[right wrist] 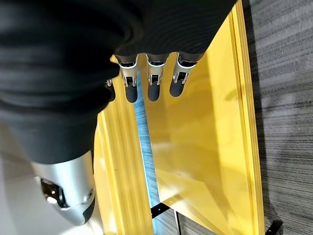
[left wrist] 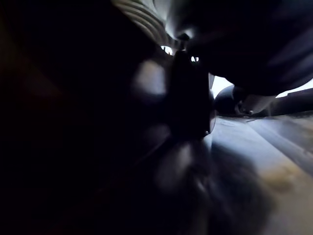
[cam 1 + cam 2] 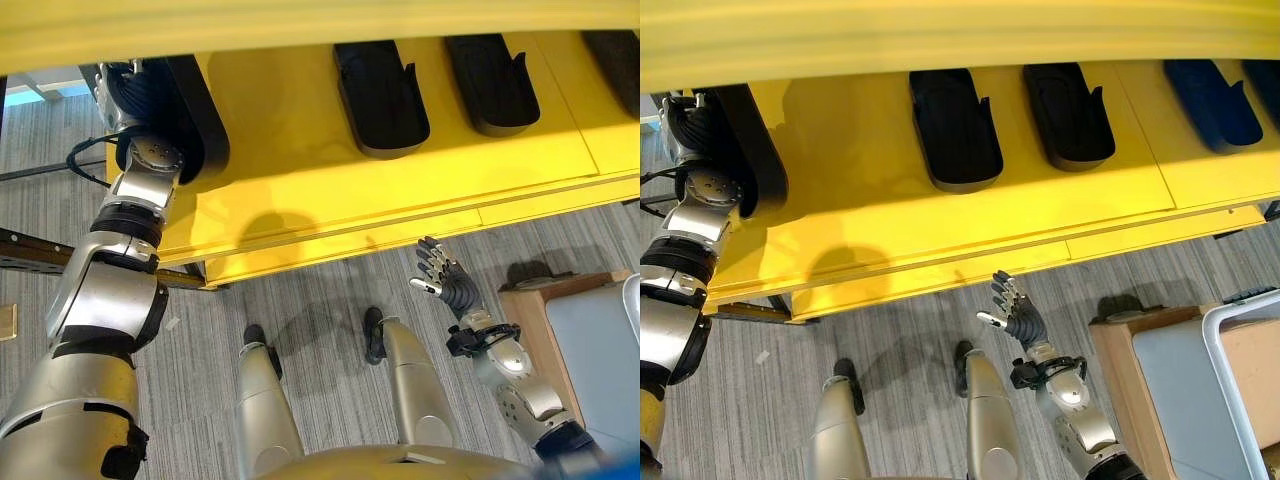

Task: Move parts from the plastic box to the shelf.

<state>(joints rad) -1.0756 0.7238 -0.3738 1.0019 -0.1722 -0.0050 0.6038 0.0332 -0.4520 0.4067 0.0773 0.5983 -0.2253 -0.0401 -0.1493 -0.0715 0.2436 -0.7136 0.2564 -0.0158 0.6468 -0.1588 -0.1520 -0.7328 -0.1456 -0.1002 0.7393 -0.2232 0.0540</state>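
Note:
A long black part (image 3: 195, 110) lies at the left end of the yellow shelf (image 3: 300, 170). My left hand (image 3: 128, 92) is up against its left side, and the part hides how the hand stands. Up close in the left wrist view, the black part (image 2: 188, 98) is a dark mass. Two more black parts (image 3: 380, 95) (image 3: 492, 85) lie side by side further right on the shelf, with a blue part (image 3: 1205, 100) beyond them. My right hand (image 3: 450, 285) hangs open over the floor below the shelf's front edge, fingers (image 1: 151, 81) straight, holding nothing.
A pale-rimmed plastic box (image 3: 1230, 340) sits on a brown stand (image 3: 522, 305) at the lower right, close to my right arm. An upper yellow shelf board (image 3: 320, 25) overhangs the top of the scene. Grey carpet floor (image 3: 320, 290) lies in front of the shelf.

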